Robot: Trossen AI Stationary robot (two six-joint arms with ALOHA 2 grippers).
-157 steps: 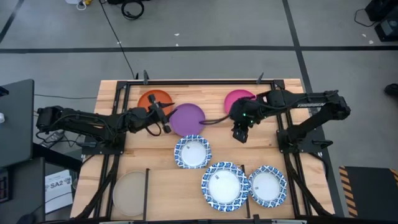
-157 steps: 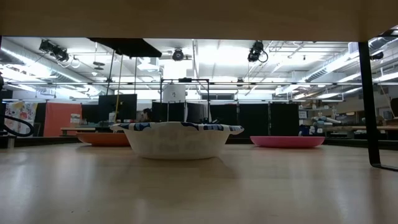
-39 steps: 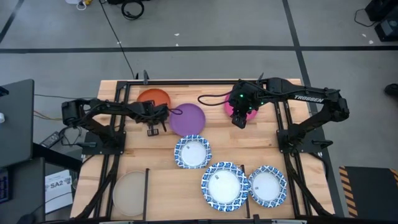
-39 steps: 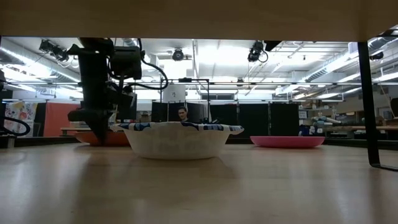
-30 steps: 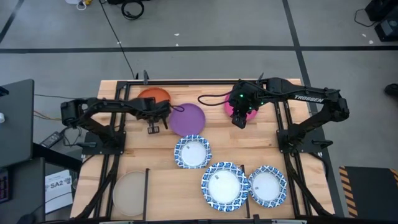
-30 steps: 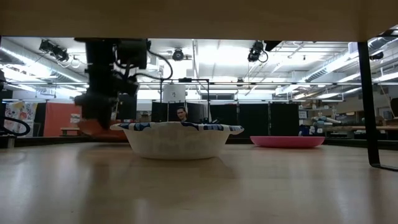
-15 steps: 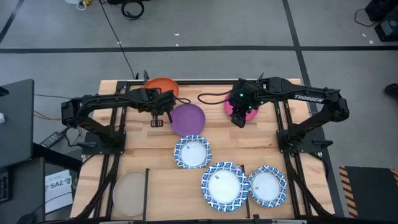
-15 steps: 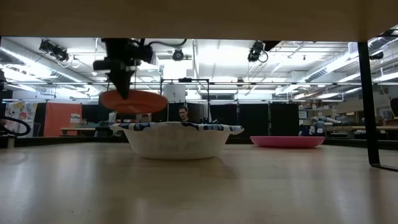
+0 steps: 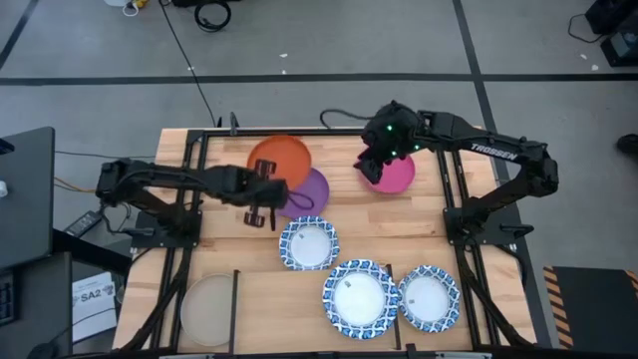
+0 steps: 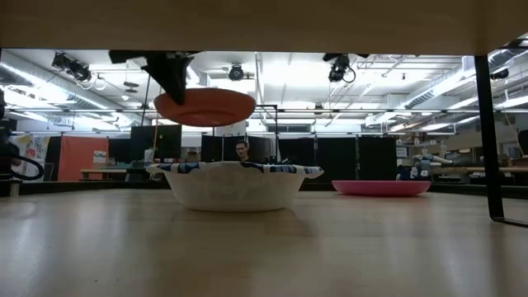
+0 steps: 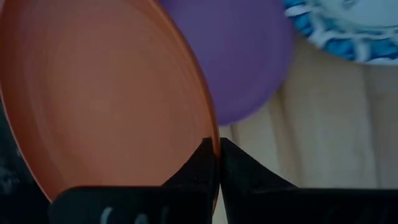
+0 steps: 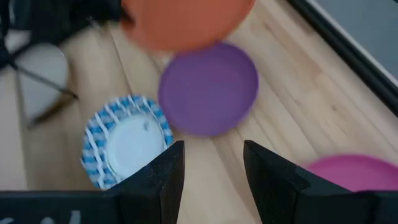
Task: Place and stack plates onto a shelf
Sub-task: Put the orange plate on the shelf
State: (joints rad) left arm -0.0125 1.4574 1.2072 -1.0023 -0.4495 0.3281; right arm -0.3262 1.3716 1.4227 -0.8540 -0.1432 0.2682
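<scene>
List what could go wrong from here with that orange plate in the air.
1. The left gripper pinches the orange plate only at its rim, so the plate might tilt or slip out.
2. The plate hangs above the purple plate, near a blue-rimmed plate; a drop could strike either.
3. The right gripper, open, hovers by the pink plate; the two arms work near each other and could collide.

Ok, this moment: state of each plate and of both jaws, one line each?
orange plate: lifted, clamped at its rim, above the purple one.
purple plate: flat on the table, partly covered from above.
magenta plate: flat on the table.
blue-rimmed plates: three, flat, unstacked.
beige plate: flat.
left gripper: jaws shut on orange plate.
right gripper: jaws open, empty.
</scene>
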